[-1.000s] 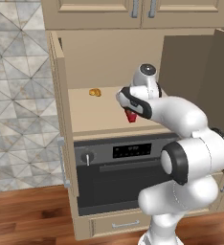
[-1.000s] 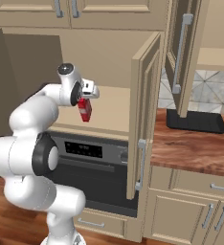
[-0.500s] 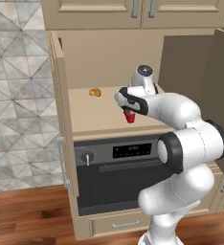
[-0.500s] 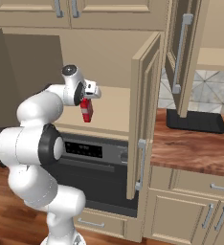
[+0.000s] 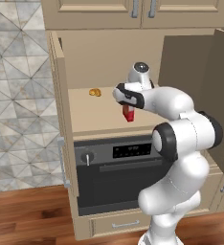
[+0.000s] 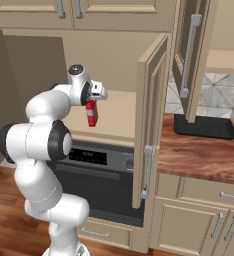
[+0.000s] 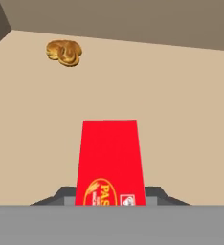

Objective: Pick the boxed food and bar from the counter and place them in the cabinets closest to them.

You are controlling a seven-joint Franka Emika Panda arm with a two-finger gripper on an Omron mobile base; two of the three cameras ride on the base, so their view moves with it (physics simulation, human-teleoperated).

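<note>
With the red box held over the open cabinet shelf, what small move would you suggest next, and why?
Probably lower the boxed food straight down until it meets the shelf, then release. The gripper is shut on it, and it hangs just above the tan surface inside the open cabinet, well apart from the small golden pastry toward the back, so the spot beneath looks free.

The tan shelf (image 5: 99, 115) of the open cabinet, set above a dark oven (image 5: 118, 172), is seen beneath and ahead of the pincer (image 5: 128, 114). On it a small golden-brown pastry (image 5: 95, 92) is laid, well beyond the pincer and off to its left, near the back wall; in the hand view the pastry (image 7: 63, 52) is shown at the upper left. To the pincer's right, past the open door, a reddish-brown counter (image 6: 199, 155) is seen, on which a flat black base (image 6: 205, 127) is set.
</note>
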